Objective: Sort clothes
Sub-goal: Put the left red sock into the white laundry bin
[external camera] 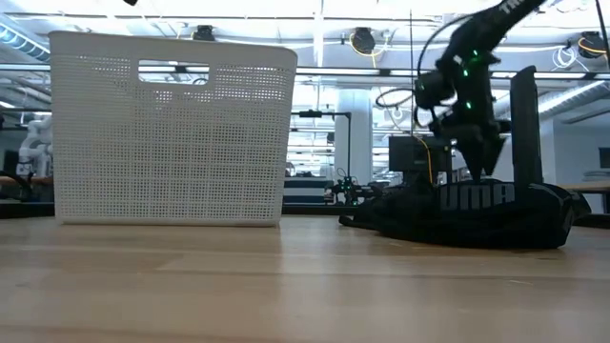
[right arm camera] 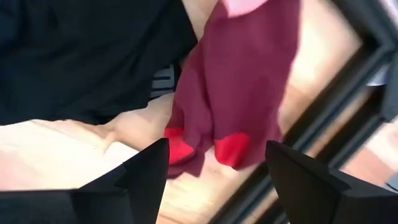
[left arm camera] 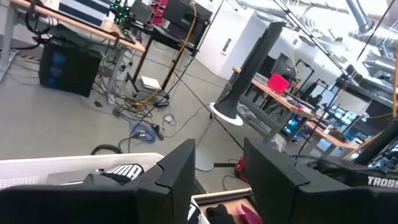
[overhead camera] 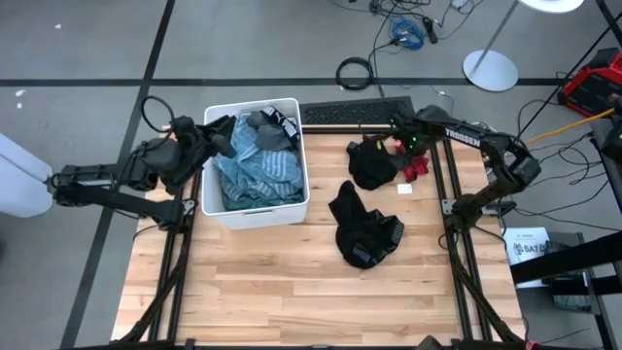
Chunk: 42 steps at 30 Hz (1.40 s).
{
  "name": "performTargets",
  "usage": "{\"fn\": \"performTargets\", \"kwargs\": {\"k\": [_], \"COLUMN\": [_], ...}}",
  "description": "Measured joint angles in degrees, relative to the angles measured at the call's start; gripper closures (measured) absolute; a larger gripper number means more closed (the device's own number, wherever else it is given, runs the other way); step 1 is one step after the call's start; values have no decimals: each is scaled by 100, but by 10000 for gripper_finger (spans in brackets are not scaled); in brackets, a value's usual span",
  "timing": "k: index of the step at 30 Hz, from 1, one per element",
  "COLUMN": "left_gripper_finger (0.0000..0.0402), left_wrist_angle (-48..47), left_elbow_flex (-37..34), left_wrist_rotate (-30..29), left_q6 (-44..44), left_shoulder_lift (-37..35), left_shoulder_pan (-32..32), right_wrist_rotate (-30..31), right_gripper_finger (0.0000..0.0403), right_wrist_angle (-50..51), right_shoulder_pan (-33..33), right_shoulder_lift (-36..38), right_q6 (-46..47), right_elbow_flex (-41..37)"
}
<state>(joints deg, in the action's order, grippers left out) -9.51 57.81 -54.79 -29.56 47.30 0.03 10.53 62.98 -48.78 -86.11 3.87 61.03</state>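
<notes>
A white bin [overhead camera: 255, 216] at the table's far left holds teal striped, light blue and dark grey clothes [overhead camera: 255, 165]. A black garment with white letters [left arm camera: 121, 171] lies at its far rim. My left gripper [left arm camera: 217, 186] hovers level over the bin's far left corner [overhead camera: 222, 136], open, with nothing between its fingers. Two black garments [overhead camera: 372, 163] [overhead camera: 364, 233] lie on the wood. A dark red garment with bright red patches [right arm camera: 242, 81] lies at the far right [overhead camera: 418, 167]. My right gripper [right arm camera: 214, 180] points down just above it [overhead camera: 406, 148], open.
A small white tag [overhead camera: 405, 190] lies just on the near side of the red garment. A black grille [overhead camera: 355, 112] runs along the far edge, and a black frame rail [overhead camera: 442, 194] crosses the table's right side beside the red garment. Bare wood [overhead camera: 311, 301] spreads toward the near edge.
</notes>
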Motion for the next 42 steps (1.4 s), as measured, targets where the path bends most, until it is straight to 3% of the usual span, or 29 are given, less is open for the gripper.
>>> {"fn": "performTargets", "kwargs": {"k": [9,16,25,30,37,42], "left_gripper_finger": [256,256,256,256,256,256], "left_wrist_angle": [-24,-43,-42,-44,-44,-49], "left_elbow_flex": [2,0,0,1,0,1], "left_wrist_rotate": [199,508,853,1072,1198,1255], "left_q6": [31,36,147,149,193,214], "left_shoulder_lift": [39,25,-42,-103,-238,-378], "left_shoulder_pan": [0,0,0,0,0,0], "right_wrist_rotate": [-38,-377,-322,-396,-349,-157], "right_gripper_finger": [150,150,156,215,380,390], "right_wrist_angle": [-1146,-1752,-1824,-1817,-1694,-824], "right_shoulder_pan": [-404,-445,-448,-444,-444,-461], "right_shoulder_lift": [-4,-127,-1009,-1209,-1076,-886], "right_q6": [28,409,623,725,702,648], "right_elbow_flex": [-1029,-1157,-1119,-1088,-979,-650]}}
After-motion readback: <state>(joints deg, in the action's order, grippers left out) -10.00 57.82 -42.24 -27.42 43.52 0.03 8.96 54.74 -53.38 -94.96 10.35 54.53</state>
